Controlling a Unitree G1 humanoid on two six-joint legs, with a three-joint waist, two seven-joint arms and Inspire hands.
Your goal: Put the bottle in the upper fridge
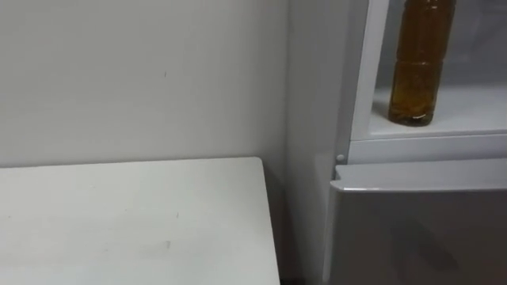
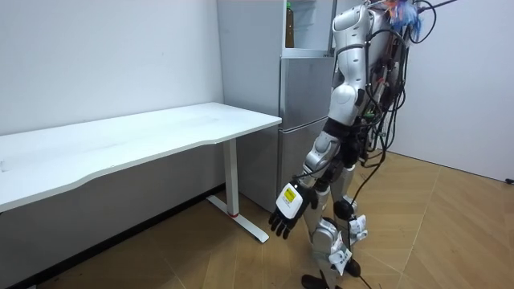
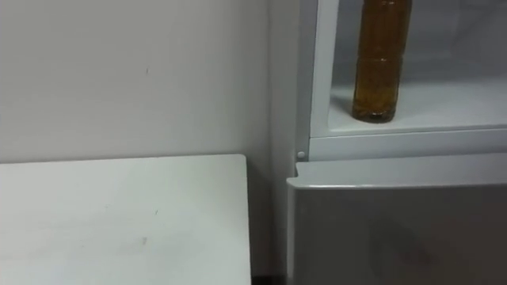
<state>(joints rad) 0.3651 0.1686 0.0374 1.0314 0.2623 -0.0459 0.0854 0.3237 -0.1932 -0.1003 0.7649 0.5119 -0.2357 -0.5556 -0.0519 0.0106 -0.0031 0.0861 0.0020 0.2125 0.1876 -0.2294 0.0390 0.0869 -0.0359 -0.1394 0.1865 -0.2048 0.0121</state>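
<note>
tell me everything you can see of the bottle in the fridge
The bottle is clear ribbed plastic, filled with amber-brown liquid. It stands upright on the white floor of the fridge's open upper compartment, near its front left corner. The eye views cut off its top. Only that floor touches it.

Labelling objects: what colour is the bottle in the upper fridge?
Amber-brown bottle upright on the white fridge shelf; shows best in the right eye view.

The left hand (image 2: 289, 210) hung low at the robot's side, with the table (image 1: 135, 222) to its left against the wall (image 1: 135, 79), the fridge's lower door (image 1: 420, 229) ahead of it, and the bottle (image 1: 418, 63) standing high above it on the shelf (image 1: 475, 111) of the upper compartment (image 1: 363, 71).
</note>
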